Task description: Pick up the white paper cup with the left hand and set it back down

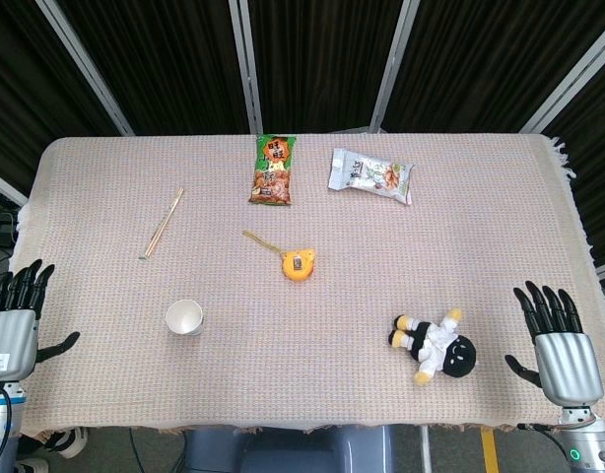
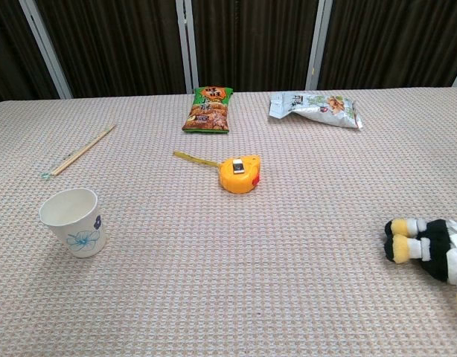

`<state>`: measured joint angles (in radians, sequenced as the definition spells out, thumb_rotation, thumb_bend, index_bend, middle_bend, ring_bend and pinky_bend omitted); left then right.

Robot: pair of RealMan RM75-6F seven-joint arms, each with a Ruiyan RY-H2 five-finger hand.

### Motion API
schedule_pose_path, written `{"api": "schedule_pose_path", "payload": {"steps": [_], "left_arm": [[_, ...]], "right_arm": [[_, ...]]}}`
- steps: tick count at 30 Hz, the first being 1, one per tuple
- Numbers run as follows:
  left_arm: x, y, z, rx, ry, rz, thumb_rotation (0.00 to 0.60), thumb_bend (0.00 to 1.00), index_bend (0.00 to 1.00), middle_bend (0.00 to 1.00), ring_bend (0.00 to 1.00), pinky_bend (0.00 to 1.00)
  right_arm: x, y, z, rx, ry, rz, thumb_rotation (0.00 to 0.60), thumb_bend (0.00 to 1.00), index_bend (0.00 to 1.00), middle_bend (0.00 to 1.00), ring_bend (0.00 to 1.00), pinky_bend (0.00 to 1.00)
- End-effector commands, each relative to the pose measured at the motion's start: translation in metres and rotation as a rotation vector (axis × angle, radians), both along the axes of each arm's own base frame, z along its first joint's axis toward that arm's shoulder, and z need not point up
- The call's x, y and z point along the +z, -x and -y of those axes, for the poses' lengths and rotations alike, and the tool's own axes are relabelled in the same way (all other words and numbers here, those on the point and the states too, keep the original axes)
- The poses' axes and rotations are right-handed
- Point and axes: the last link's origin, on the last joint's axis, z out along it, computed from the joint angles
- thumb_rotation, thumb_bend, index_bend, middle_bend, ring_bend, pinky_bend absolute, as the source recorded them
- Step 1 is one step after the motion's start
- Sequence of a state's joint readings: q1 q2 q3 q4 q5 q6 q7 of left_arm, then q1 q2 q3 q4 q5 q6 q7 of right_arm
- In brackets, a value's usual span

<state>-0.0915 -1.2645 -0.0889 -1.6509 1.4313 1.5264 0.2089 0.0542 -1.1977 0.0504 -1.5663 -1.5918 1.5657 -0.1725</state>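
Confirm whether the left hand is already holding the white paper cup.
No: the left hand is held open above the table edge, apart from the white paper cup, which stands untouched.

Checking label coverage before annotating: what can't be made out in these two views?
- Left hand: cut by the head view's left edge; absent from chest view.
- Right hand: head view only, wrist cut by the bottom edge.
- Plush doll: chest view's right edge cuts off its head; whole in head view.
- White paper cup: its flower print shows only in chest view.
- Snack bags: print too small to read.
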Motion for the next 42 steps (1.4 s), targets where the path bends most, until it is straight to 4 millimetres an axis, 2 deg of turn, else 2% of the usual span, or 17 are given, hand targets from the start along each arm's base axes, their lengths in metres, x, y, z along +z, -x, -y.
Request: {"api": "schedule_pose_path", "payload": {"steps": [1,8,19,24,29,42], "left_arm": [[0.0,0.0,0.0,0.001,0.001,0.0,0.6,0.0,0.0,0.0,0.0,0.0],[0.0,0.0,0.001,0.0,0.006,0.001,0.6,0.0,0.0,0.0,0.0,0.0],[-0.017,-0.012,-0.006,-0.031,0.087,-0.019,0.6,0.0,0.0,0.0,0.0,0.0],[-0.035,-0.021,-0.018,-0.03,0.161,-0.044,0.6,0.0,0.02,0.0,0.0,0.0],[-0.061,-0.037,-0.036,-0.029,0.266,-0.082,0.6,0.0,0.12,0.0,0.0,0.0],[-0.1,-0.069,-0.056,-0.034,0.384,-0.067,0.6,0.0,0.22,0.0,0.0,0.0]], "right_arm": [[0.0,0.0,0.0,0.0,0.0,0.001,0.6,0.04,0.0,0.0,0.0,0.0],[0.0,-0.001,0.0,0.001,-0.001,0.004,0.6,0.04,0.0,0.0,0.0,0.0],[0.001,0.001,0.001,-0.011,-0.003,0.007,0.6,0.04,0.0,0.0,0.0,0.0],[0.001,0.002,0.002,-0.017,-0.004,0.008,0.6,0.05,0.0,0.0,0.0,0.0],[0.001,0.002,0.002,-0.021,-0.002,0.009,0.6,0.05,0.0,0.0,0.0,0.0],[0.001,0.002,0.001,-0.024,-0.006,0.013,0.6,0.05,0.0,0.0,0.0,0.0]]}}
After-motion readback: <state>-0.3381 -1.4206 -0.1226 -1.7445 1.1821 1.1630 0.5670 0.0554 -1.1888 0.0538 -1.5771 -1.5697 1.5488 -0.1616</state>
